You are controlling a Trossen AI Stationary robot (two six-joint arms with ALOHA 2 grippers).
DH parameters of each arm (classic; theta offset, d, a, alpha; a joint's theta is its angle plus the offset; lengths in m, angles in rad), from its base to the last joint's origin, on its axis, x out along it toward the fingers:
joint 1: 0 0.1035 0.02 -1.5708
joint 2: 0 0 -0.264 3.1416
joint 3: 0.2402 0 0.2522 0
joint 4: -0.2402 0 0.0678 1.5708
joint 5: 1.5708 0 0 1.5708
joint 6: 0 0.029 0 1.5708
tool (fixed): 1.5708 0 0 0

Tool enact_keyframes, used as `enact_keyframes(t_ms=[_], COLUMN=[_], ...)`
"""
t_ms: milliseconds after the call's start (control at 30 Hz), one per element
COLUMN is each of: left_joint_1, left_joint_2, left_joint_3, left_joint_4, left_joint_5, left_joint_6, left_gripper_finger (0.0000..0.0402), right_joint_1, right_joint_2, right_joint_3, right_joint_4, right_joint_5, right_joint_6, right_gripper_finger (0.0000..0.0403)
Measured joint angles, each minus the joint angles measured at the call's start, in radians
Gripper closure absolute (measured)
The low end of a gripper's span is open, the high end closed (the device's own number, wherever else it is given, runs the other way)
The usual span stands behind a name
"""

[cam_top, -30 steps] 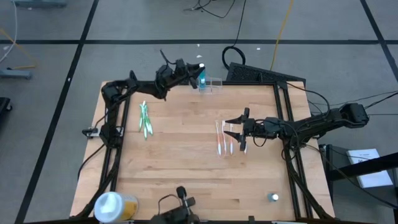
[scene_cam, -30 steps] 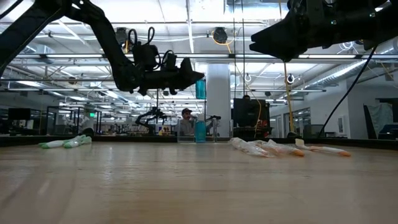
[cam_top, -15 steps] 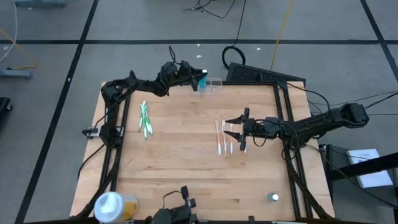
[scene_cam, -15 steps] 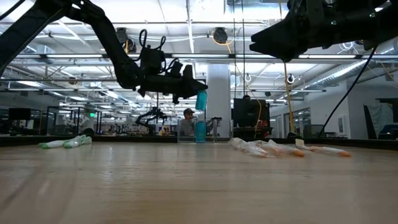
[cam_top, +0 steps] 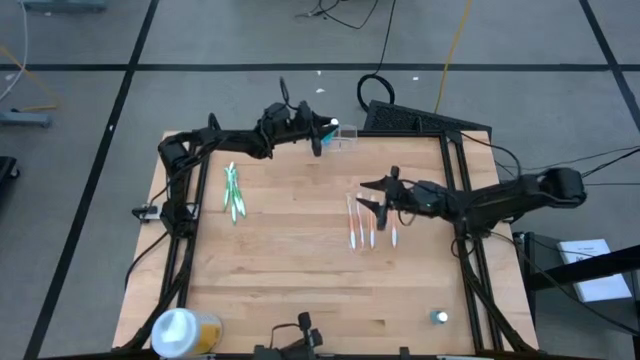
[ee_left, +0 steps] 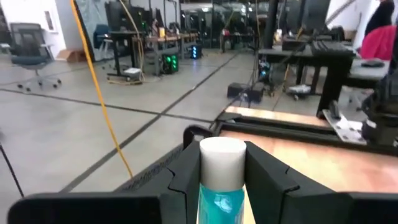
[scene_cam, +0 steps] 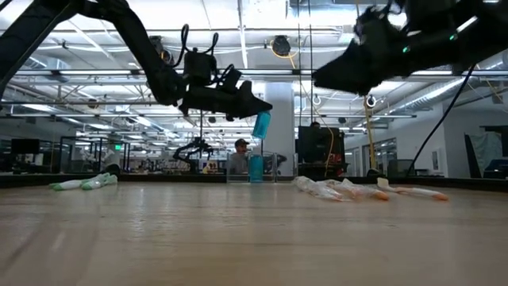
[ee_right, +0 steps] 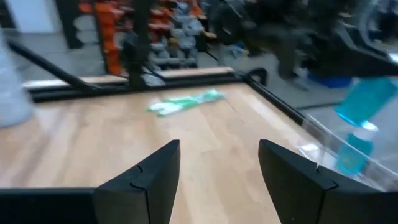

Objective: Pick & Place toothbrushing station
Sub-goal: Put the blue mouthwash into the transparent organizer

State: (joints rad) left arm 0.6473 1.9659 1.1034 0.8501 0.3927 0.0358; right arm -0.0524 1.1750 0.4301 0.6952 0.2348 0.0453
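A round white-and-yellow tub (cam_top: 180, 331) sits at the table's near left corner. Green toothbrushes (cam_top: 232, 192) lie left of centre on the pale wooden table (cam_top: 290, 270). The left gripper (cam_top: 318, 133) hangs above the far edge, clamped on a small blue bottle with a white cap (ee_left: 221, 177), tilted over the clear, low plastic toothbrushing station (cam_top: 343, 134), where another blue bottle (scene_cam: 255, 168) stands. Orange-tipped toothbrushes (cam_top: 361, 226) lie at centre right, with the right gripper (cam_top: 374, 196), fingers spread and empty, above them.
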Motion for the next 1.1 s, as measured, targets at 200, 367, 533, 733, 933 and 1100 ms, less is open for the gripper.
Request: enact_keyframes(t_ms=[200, 367, 533, 733, 933, 1100], left_joint_1=[-0.005, -0.053, -0.131, -0.21, -0.259, -0.274], left_joint_2=[-0.069, -0.133, -0.167, -0.168, -0.168, -0.168], left_joint_3=[0.0, 0.0, 0.0, 0.001, 0.001, 0.002], left_joint_4=[-0.011, 0.055, 0.214, 0.379, 0.477, 0.542], left_joint_5=[0.031, 0.096, 0.141, 0.143, 0.19, 0.229], left_joint_6=[-0.036, -0.069, -0.087, -0.127, -0.213, -0.265], left_gripper_finger=[0.0303, 0.0303, 0.0303, 0.0303, 0.0303, 0.0303], right_joint_1=[-0.144, -0.241, -0.299, -0.304, -0.278, -0.255], right_joint_2=[0.229, 0.413, 0.506, 0.487, 0.451, 0.412], right_joint_3=[0.0, 0.0, 0.004, 0.113, 0.171, 0.177], right_joint_4=[0.272, 0.631, 0.874, 0.872, 0.87, 0.871], right_joint_5=[-0.063, -0.147, -0.196, -0.405, -0.475, -0.475], right_joint_6=[0.072, 0.136, 0.135, 0.124, 0.109, 0.033], right_gripper_finger=[0.0195, 0.0195, 0.0195, 0.0195, 0.0195, 0.0195])
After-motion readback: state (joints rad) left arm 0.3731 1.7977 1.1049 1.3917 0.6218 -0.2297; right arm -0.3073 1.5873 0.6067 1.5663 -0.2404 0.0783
